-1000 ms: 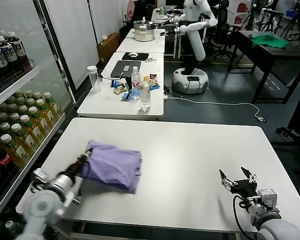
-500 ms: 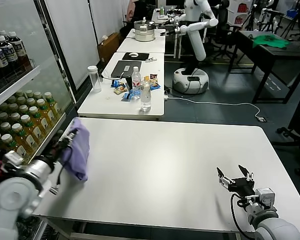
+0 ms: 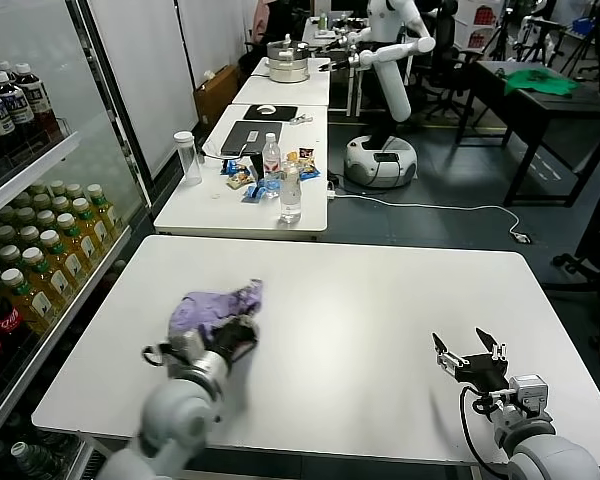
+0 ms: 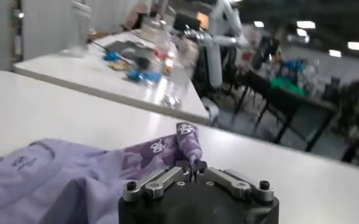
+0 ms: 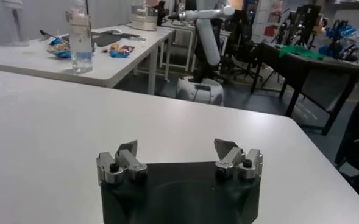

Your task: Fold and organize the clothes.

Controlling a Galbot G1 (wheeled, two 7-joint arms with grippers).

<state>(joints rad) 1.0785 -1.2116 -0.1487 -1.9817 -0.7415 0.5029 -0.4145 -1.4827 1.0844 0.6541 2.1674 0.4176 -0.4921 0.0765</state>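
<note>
Lavender T-shirt [image 3: 216, 305] bunched on white table [image 3: 380, 320], pinched by left end effector [image 4: 193, 175].

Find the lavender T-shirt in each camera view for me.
Head view: thin lavender T-shirt bunched on white table's left side, at left gripper.
Left wrist view: T-shirt pinched in shut fingers.
Right wrist view: not visible.
Shared landmark: clear water bottle.

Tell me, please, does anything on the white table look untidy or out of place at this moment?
Yes. The lavender T-shirt lies in a crumpled heap on the left part of the white table, not folded flat. The left gripper is shut on a twisted corner of it. The right gripper hangs open, apart from the cloth.
</note>
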